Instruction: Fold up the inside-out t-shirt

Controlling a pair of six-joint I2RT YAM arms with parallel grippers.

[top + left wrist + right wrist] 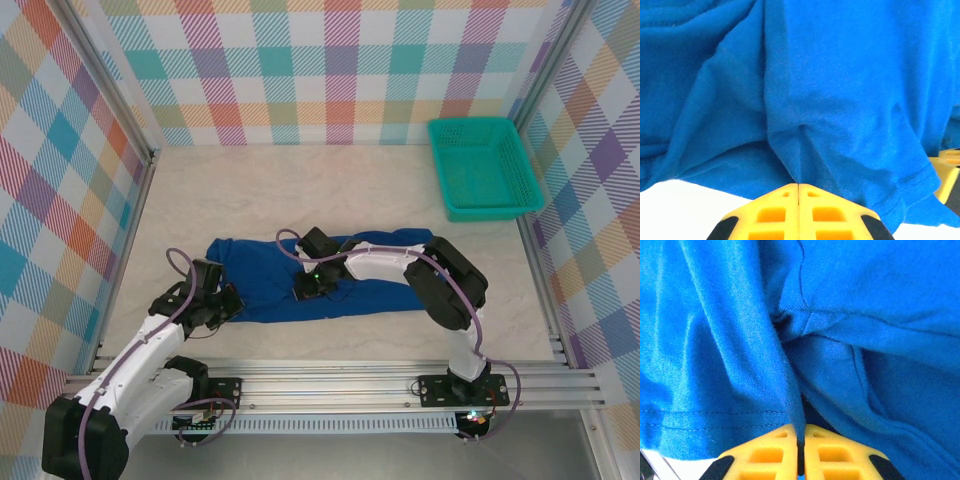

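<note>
The inside-out t-shirt [265,280] is royal blue and lies bunched in a long strip across the middle of the table. My left gripper [228,305] sits at the strip's near-left end. In the left wrist view its yellow fingers [785,210] meet, with the t-shirt [840,100] lying beyond their tips. My right gripper [308,288] presses down on the middle of the strip. In the right wrist view a fold of the t-shirt [865,300] runs down into the narrow slot of the right gripper [800,440], near a stitched hem.
A teal mesh basket [485,170] stands at the back right. Checked walls close the table on three sides, and an aluminium rail [350,385] runs along the near edge. Bare tabletop [330,190] lies behind the shirt.
</note>
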